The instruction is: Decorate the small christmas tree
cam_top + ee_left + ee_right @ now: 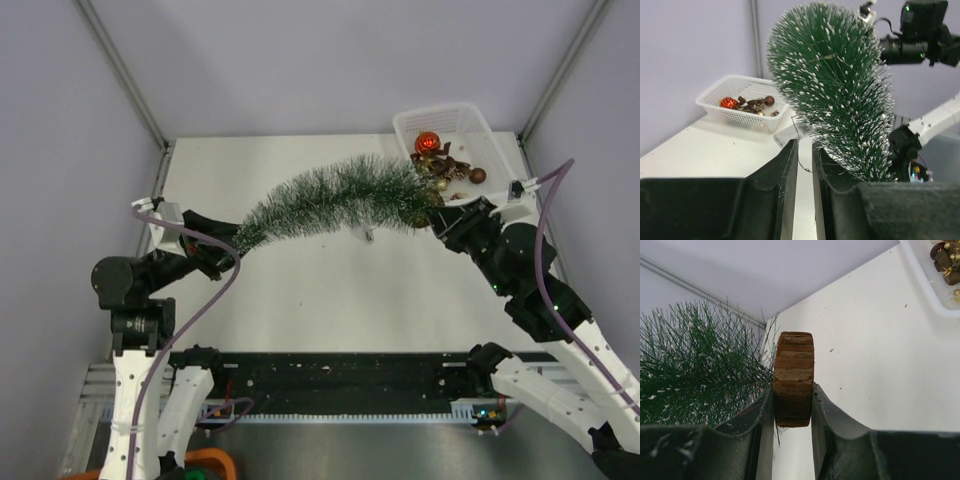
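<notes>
Left tool (pixel 802 150) — jaws narrow, a thin wire in the gap; a grip on the tree tip cannot be confirmed. The small christmas tree (pixel 335 200) arches sideways above the tabletop (pixel 330 300). Right tool (pixel 793 390) clamps its wooden disc base (pixel 794 357). Step in hand: probably positioning — next, stand the tree upright, then fetch baubles (pixel 430 143) from the basket (pixel 440 110).

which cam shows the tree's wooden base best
Right wrist: the wooden base sits edge-on, clamped in the right gripper. Top external half hides it behind the tree bristles; left wrist shows only bristles.
</notes>
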`<state>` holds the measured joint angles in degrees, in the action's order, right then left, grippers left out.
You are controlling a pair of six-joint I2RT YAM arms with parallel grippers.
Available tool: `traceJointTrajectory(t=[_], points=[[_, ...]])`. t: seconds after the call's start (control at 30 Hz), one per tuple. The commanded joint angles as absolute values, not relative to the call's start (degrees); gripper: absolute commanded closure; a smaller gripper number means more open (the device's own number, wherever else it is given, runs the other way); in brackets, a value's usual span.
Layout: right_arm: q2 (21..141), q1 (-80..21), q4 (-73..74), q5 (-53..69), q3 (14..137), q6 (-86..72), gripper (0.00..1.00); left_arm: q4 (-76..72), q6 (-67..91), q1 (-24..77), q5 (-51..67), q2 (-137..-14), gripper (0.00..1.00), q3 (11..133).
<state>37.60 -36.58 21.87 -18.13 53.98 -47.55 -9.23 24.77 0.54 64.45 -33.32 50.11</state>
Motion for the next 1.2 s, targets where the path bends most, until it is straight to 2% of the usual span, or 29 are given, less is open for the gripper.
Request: traceJointTrajectory(t=[0.0, 0.43, 0.57, 0.63, 0.83, 0.97, 1.17], points=[[36.0, -37.0, 16.4, -20.9, 54.4, -53.0, 1.0, -18.0, 36.6, 0.4, 52.9, -32.9, 0.76, 51.4], [36.1, -36.7, 12.6, -19.4, 49.0, -65.0, 1.0, -19.6, 50.0, 0.4, 50.9, -34.0, 0.56, 55.9], [37.0, -37.0, 11.3, -18.1, 49.0, -66.3, 1.0, -17.8, 51.2, 0.4, 50.2, -33.3, 0.39, 55.6], [37.4, -36.9, 10.8, -17.7, 49.3, -66.0, 1.0, -16.5, 51.2, 0.4, 49.0, -33.0, 0.27, 55.6], [39.1, -36.8, 11.2, -16.7, 49.4, -64.4, 1.0, -15.7, 47.9, 0.4, 47.5, -32.8, 0.22, 55.5], [40.2, -36.8, 10.7, -14.5, 48.3, -63.7, 1.0, -8.5, 39.0, 0.4, 40.1, -31.7, 0.01, 55.3], [41.4, -36.9, 7.7, -10.1, 45.4, -62.9, 1.0, -3.8, 32.2, 0.4, 26.1, -30.8, 0.01, 52.0]])
